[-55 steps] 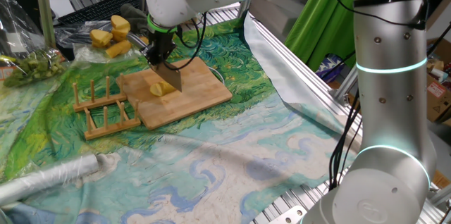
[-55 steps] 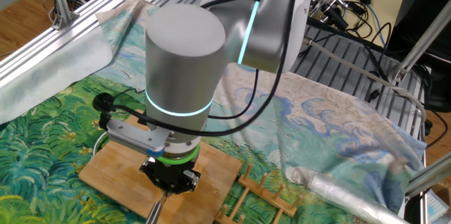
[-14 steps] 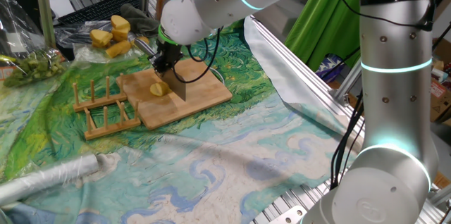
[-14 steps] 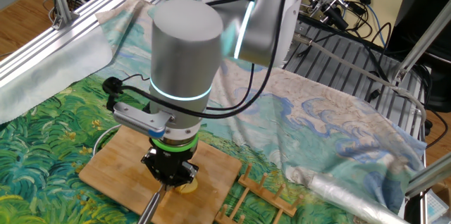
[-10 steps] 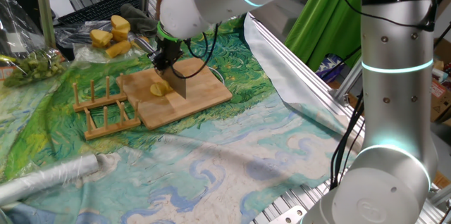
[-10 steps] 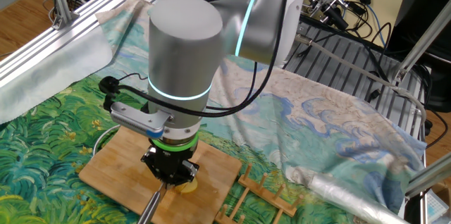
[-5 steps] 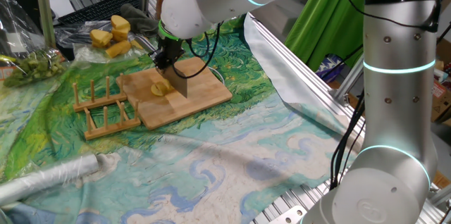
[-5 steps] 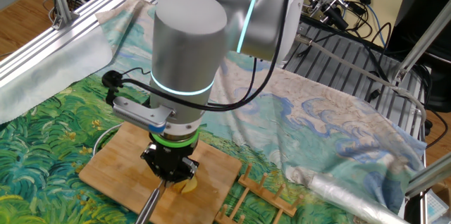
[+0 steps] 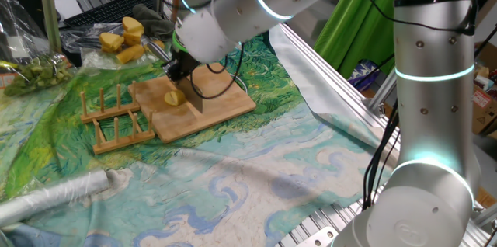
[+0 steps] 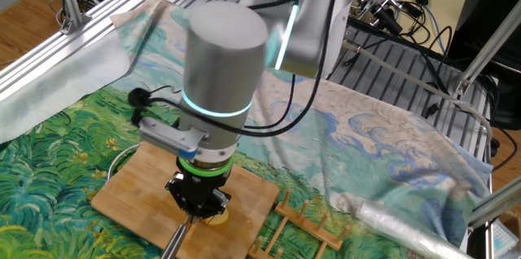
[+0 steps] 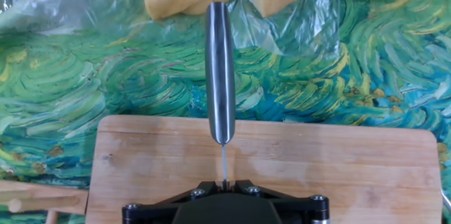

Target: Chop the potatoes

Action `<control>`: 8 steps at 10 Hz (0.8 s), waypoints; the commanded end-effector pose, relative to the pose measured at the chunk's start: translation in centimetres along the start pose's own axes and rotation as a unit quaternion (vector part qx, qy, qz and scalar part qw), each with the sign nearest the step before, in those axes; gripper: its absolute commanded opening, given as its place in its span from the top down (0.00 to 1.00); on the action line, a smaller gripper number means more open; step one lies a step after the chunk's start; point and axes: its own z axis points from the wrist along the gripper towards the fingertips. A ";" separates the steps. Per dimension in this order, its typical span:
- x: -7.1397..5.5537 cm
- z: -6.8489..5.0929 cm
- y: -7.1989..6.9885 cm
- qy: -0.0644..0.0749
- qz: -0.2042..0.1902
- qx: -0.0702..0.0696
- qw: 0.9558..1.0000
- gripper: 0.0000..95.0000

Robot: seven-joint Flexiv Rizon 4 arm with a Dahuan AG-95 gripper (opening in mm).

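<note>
Steel cleaver blade set against the pale potato on the bamboo board.

The gripper (image 9: 181, 67) is clamped tight on a knife (image 9: 193, 95), its handle (image 11: 220, 69) running away from the camera in the hand view, the blade hanging edge-down. The potato piece lies near the middle of the wooden board (image 9: 225, 101), just left of the blade and touching or nearly so; in the other fixed view only a yellow sliver (image 10: 216, 215) peeks out under the wrist. The piece looks roundish, so its long axis cannot be told. I judge a good cut needs the blade kept upright, pressed straight down, landing on the board. The bigger yellow chunks (image 9: 123, 38) sit far left, on plastic.
</note>
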 end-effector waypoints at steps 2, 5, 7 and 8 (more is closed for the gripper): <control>0.0 1.9 0.2 0.003 0.000 -0.011 1.000 1.00; -0.2 0.4 -0.2 0.023 -0.004 -0.010 1.000 1.00; -0.7 -1.3 -0.4 0.026 -0.008 -0.015 1.000 1.00; -0.7 -1.0 -0.4 0.025 -0.008 -0.016 1.000 1.00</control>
